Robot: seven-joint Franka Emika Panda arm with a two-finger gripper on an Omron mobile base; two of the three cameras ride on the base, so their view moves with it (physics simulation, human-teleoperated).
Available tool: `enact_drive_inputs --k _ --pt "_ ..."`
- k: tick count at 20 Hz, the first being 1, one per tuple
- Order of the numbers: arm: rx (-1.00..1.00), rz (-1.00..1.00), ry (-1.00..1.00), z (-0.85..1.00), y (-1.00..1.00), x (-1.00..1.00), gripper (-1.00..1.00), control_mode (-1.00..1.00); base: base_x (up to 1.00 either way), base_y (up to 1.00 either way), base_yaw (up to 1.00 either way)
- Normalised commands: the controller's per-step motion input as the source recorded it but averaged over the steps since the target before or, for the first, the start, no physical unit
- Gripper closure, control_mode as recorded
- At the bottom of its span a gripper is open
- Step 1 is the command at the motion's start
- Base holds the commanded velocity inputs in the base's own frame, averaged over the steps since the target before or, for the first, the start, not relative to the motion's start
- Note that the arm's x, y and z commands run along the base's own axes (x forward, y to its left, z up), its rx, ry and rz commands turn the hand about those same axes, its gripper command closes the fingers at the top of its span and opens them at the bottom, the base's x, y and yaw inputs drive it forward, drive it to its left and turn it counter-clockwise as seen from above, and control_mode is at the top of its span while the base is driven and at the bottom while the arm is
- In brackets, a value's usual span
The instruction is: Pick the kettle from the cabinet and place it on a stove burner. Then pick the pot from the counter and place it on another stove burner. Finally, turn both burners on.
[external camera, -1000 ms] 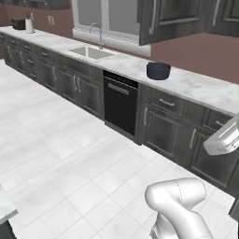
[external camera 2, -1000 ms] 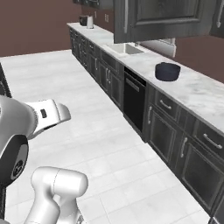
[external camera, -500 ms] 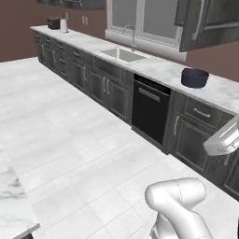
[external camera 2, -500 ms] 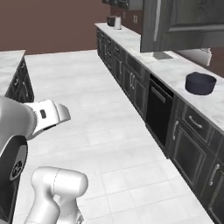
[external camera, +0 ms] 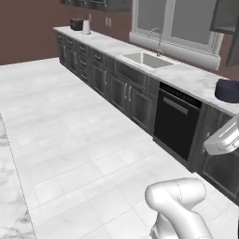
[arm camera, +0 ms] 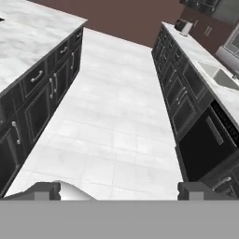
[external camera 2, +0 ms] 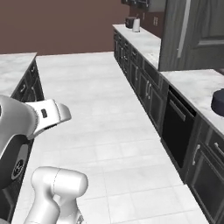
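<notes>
A: Sweeping left to right, what is lying where?

B: The floor is running through the middle; the counter is stretching toward two o'clock, its sink sitting at one o'clock.

A: The pot?

B: The pot is sitting on that counter at three o'clock, far right.

A: Gripper?

B: The gripper is hanging over the floor at six o'clock in the hand view, jaws released wide, gripping nothing.

Ahead of me the white marble counter runs along the wall, carrying the dark pot near its close end, beside the sink, and a toaster far off.
</notes>
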Motion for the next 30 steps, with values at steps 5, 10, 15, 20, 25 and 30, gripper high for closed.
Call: enact_drive_inputs --k 5,10,15,20,25,30 --pt "0.0 0.0 0.0 0.0 0.0 0.0 -1.0 1.0 0.84 -0.12 0.16" --pt "0.0 0.0 0.0 0.0 0.0 0.0 -1.0 1.0 0.86 -0.11 0.13" --pt "0.0 0.0 0.0 0.0 0.0 0.0 -1.0 1.0 0.83 -0.17 0.12" --pt "0.0 0.0 0.0 0.0 0.0 0.0 -1.0 1.0 0.81 -0.21 0.1" --pt "0.0 0.0 0.0 0.0 0.0 0.0 -1.0 1.0 0.74 -0.19 0.02" --pt "0.0 0.0 0.0 0.0 0.0 0.0 -1.0 1.0 0.66 -0.03 -0.24"
